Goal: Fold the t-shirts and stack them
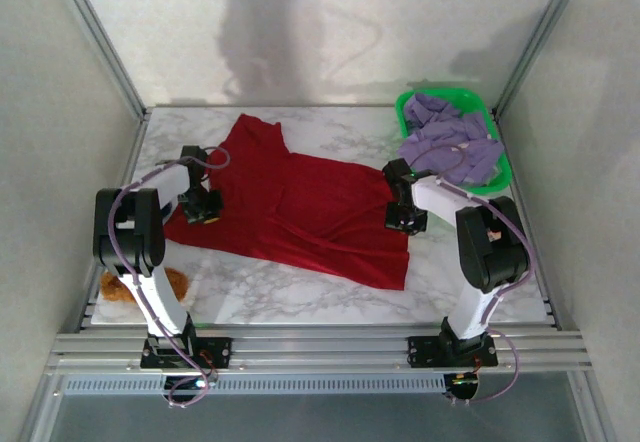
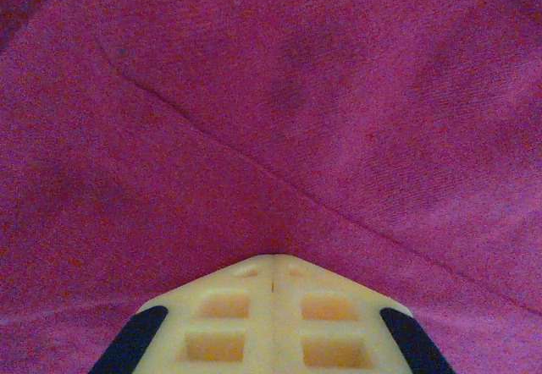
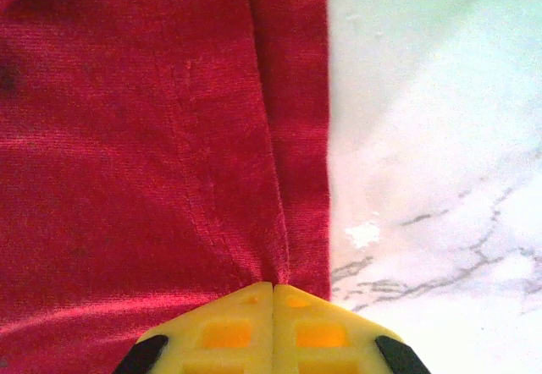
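Top external view, starting nearest: an orange-brown lump (image 1: 118,286) sits off the near-left corner of the red t-shirt (image 1: 300,202), well apart from it, at the left edge of the marble table (image 1: 300,297).

The red t-shirt lies spread and somewhat rumpled across the middle of the table, its length running slantwise from far left to near right; the left gripper (image 1: 205,208) is down on its left edge and the right gripper (image 1: 405,222) is down on its right edge.

Left wrist view: the left gripper (image 2: 273,261) has its yellow fingers pressed together with no gap; the red t-shirt (image 2: 296,95) is drawn up to their tips, with a crease running slantwise beyond them, so a pinch of cloth is held.

Right wrist view: the right gripper (image 3: 273,288) is likewise closed tight; folds of the red t-shirt (image 3: 127,137) converge at its tips beside the hem, with bare marble table (image 3: 440,137) just to the right.

Farthest, beyond the red t-shirt's far-right side, the lavender t-shirt (image 1: 450,142) lies crumpled in the green basket (image 1: 401,112), spilling over its near rim.
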{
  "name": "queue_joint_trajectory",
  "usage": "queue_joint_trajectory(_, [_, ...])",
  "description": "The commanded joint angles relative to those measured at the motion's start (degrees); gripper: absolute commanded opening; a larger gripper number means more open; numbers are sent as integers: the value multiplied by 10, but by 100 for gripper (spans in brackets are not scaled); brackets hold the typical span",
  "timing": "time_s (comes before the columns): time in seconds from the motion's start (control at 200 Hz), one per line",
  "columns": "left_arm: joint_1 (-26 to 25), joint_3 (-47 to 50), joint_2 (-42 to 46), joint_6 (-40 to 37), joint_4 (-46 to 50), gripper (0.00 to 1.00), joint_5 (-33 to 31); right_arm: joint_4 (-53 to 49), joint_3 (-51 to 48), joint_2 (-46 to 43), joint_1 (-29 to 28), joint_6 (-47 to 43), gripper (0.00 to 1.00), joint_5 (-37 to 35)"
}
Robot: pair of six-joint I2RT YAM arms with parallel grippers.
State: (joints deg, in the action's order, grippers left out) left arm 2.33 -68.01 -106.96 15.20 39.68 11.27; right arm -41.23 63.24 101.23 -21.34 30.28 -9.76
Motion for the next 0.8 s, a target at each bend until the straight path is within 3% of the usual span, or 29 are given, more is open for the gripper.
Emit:
queue_joint_trajectory(0.0, [3, 23, -28, -5, 7, 0, -19, -32, -11, -20, 5, 26, 0, -43])
queue_joint_trajectory(0.225, [6, 28, -33, -11, 4, 0, -23, -48, -9, -1, 4, 28, 0, -79])
queue_joint_trajectory(0.436, [7, 28, -34, -11, 4, 0, -23, -45, -6, 0, 3, 19, 0, -57])
queue_joint_trajectory(0.616, [7, 27, -32, -11, 4, 0, -19, -70, -4, -37, -1, 24, 22, -44])
queue_joint_trajectory(0.796, [6, 24, -26, -13, 8, 0, -18, -105, -6, -81, -17, 43, 24, -29])
